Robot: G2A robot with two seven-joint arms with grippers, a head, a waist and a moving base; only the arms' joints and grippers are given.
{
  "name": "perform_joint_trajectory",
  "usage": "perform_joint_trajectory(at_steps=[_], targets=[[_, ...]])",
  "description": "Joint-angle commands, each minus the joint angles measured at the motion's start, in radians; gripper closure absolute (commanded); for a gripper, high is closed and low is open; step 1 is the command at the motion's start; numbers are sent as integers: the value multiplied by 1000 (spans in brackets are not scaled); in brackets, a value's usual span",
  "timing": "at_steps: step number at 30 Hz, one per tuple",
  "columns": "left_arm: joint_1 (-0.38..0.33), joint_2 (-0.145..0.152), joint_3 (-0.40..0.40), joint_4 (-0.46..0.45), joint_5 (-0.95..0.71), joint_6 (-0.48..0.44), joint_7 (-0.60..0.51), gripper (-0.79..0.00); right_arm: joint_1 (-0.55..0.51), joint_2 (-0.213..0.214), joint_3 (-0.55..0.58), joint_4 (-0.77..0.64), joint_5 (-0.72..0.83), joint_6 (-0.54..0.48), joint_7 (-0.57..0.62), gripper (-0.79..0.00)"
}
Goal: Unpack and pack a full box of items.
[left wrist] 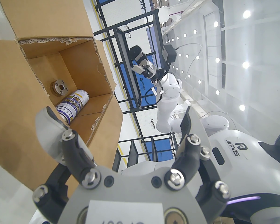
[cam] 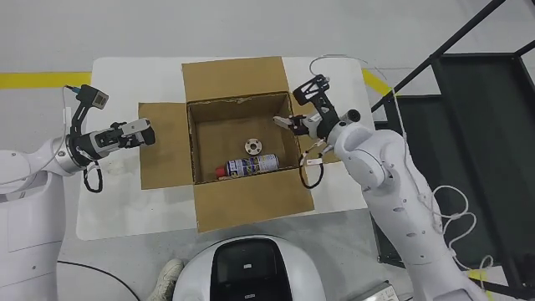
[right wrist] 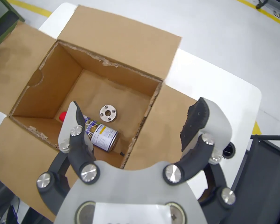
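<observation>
Your left gripper (cam: 147,133) hangs over the box's left flap, outside the opening, wrist turned so the fingers point towards the box. Its jaws stand wide apart and hold nothing. Your right gripper (right wrist: 136,108) is above the box's right rim, tilted down into the opening, with one finger over the interior and the other over the right flap. Its jaws are also spread and empty.

The brown cardboard box (cam: 234,75) sits on the white rounded table (cam: 125,84) with all four flaps folded outward and lying flat, so the opening is free on every side. Its upper edges are ragged and torn. The right flap reaches close to the table's edge, and a dark metal rack (cam: 468,134) stands just beyond it beside your right arm.

In the box, a spray can with a white and blue label and a red cap (cam: 248,166) lies on its side along the near wall, cap towards the left. A round grey metal flange with a centre hole and smaller holes (cam: 252,145) lies flat just beside it, near the middle of the floor. The rest of the box floor is bare cardboard.
</observation>
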Motion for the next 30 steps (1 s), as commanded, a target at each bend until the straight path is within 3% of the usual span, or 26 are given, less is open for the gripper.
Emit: perform_joint_trajectory(at_steps=[1, 30], targets=[[0, 0, 0, 0, 0, 0, 0, -785, 16, -3, -31, 21, 2, -5, 9, -785], [0, 0, 0, 0, 0, 0, 0, -785, 32, -7, -64, 55, 42, -19, 18, -785]])
